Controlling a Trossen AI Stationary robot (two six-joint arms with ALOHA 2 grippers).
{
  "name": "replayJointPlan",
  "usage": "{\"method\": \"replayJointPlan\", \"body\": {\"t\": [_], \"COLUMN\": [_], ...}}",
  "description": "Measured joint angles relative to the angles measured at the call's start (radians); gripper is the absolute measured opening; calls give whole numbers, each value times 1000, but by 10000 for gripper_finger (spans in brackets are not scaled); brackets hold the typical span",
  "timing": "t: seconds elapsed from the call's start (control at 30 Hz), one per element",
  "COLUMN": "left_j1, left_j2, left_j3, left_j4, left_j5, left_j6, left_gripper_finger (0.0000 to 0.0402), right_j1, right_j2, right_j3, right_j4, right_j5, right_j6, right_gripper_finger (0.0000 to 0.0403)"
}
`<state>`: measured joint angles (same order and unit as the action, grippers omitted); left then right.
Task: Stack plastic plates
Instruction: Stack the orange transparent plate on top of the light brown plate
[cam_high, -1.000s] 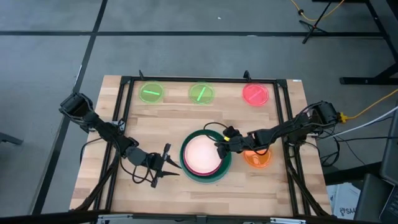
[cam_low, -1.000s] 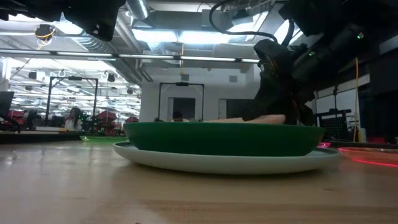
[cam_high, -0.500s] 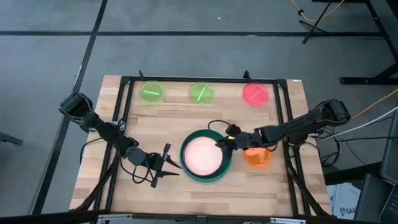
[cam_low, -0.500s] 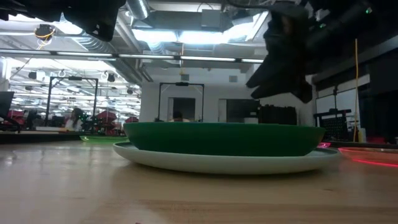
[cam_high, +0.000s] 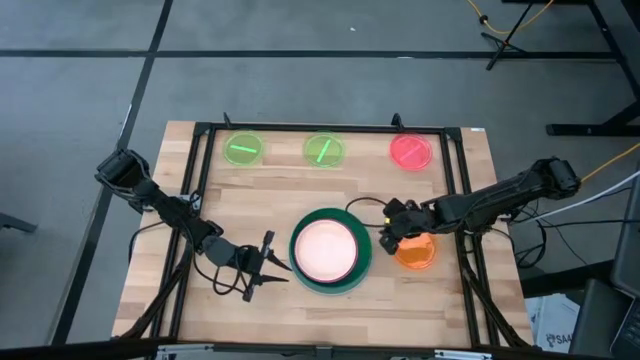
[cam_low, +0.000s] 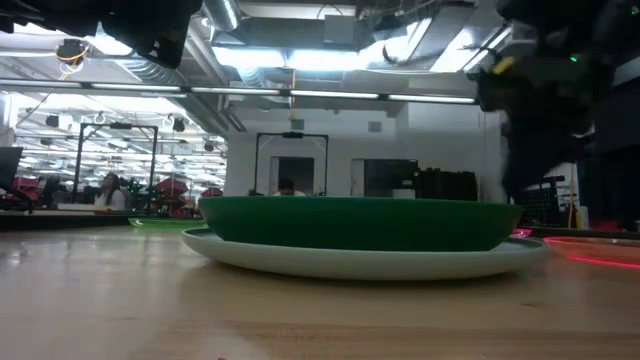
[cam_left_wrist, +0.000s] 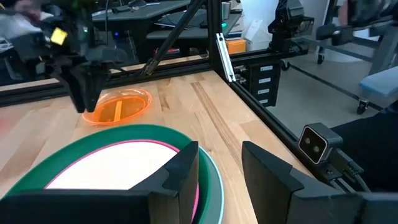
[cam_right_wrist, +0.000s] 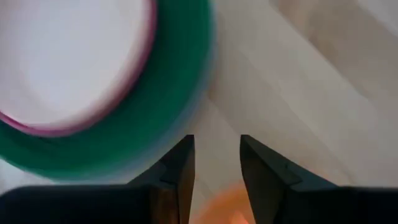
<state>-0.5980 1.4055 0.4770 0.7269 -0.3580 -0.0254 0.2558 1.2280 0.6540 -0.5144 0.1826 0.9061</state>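
Observation:
A stack of plates sits mid-table: the light blue plate (cam_low: 360, 262) at the bottom, the dark green plate (cam_high: 367, 250) on it, then the magenta plate (cam_left_wrist: 194, 186), with the peach-cream plate (cam_high: 325, 248) on top. The orange plate (cam_high: 418, 253) lies flat to the stack's right. Two lime-green plates (cam_high: 243, 150) (cam_high: 323, 150) and the red-pink plate (cam_high: 411, 151) lie along the far edge. My right gripper (cam_high: 387, 238) hovers open between the stack and the orange plate (cam_right_wrist: 217, 208). My left gripper (cam_high: 270, 262) waits open beside the stack's left rim.
A black metal frame (cam_high: 455, 180) borders the wooden tabletop, with rails at the far, left and right sides. Bare wood lies between the stack and the far row of small plates, and along the near edge. The room behind shows in the low view.
My right gripper has risen off the stack's right rim and drawn back toward the table's right edge, ending over the orange plate's left side. The peach-cream plate's edge, which showed above the green rim in the low view, has dropped out of sight into the stack.

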Motion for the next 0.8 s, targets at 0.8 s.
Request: {"method": "replayJointPlan", "body": {"t": [0.8], "left_j1": [16], "left_j2": [0], "left_j3": [0], "left_j4": [5], "left_j5": [-4], "left_j6": [1], "left_gripper_finger": [117], "right_j1": [-1], "right_j2": [-2], "right_j3": [0], "right_j4": [-386], "right_j5": [-79], "right_j6": [15], "right_gripper_finger": [117]}}
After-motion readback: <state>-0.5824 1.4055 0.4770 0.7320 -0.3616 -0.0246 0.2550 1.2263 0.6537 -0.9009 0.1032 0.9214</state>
